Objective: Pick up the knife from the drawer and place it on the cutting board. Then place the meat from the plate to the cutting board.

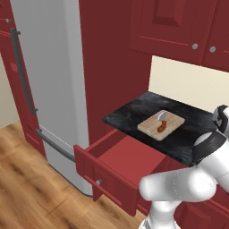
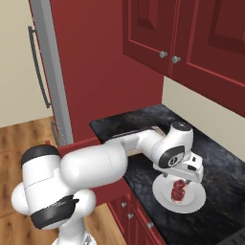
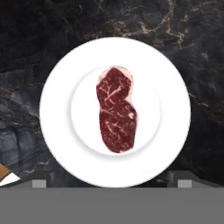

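The knife [image 1: 161, 123] lies on the cutting board [image 1: 172, 127] on the dark marble counter [image 1: 129, 116], above the drawer [image 1: 129, 156], which stands pulled out. Farther along the counter, the robot's gripper [image 2: 179, 182] hangs directly over the meat [image 3: 115, 109], jaws spread wide and holding nothing. The meat rests in the middle of the plate [image 3: 61, 127].

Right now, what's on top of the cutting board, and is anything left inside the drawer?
The knife lies on the cutting board, blade toward the wall. The open drawer shows bare red floor; its right end is hidden behind the arm.
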Motion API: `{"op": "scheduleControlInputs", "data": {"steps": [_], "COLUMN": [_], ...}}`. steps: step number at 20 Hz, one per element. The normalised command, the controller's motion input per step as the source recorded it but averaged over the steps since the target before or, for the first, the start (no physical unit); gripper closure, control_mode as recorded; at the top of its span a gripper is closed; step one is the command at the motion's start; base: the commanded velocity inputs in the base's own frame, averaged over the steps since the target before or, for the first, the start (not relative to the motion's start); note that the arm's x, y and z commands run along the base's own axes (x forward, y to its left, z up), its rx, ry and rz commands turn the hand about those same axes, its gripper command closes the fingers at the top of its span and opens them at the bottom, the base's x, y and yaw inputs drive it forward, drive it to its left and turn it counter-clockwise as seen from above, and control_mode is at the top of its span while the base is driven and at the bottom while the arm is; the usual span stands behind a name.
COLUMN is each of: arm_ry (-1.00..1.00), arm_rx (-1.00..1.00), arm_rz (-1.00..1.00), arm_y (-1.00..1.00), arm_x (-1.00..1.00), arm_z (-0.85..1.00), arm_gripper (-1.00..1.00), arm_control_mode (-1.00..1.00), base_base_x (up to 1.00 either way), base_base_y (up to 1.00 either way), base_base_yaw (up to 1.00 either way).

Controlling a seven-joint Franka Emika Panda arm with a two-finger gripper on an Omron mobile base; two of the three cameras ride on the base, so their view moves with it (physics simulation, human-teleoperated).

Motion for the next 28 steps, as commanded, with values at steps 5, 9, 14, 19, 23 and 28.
{"op": "scheduleControlInputs", "data": {"steps": [5,9,14,19,23,28], "arm_ry": [0.00,0.00,0.00,0.00,0.00,0.00], "arm_rx": [0.00,0.00,0.00,0.00,0.00,0.00], "arm_rz": [0.05,0.04,0.05,0.05,0.05,0.06], "arm_y": [0.00,0.00,0.00,0.00,-0.03,-0.05], "arm_x": [0.00,0.00,0.00,0.06,0.07,0.10], "arm_z": [-0.19,-0.22,-0.24,-0.23,-0.23,-0.23], "arm_gripper": [-1.00,-1.00,-1.00,-1.00,-1.00,-1.00], "arm_control_mode": [-1.00,-1.00,-1.00,-1.00,-1.00,-1.00], "base_base_x": [0.00,0.00,0.00,0.00,0.00,0.00], "base_base_y": [0.00,0.00,0.00,0.00,0.00,0.00], "base_base_yaw": [0.00,0.00,0.00,0.00,0.00,0.00]}}
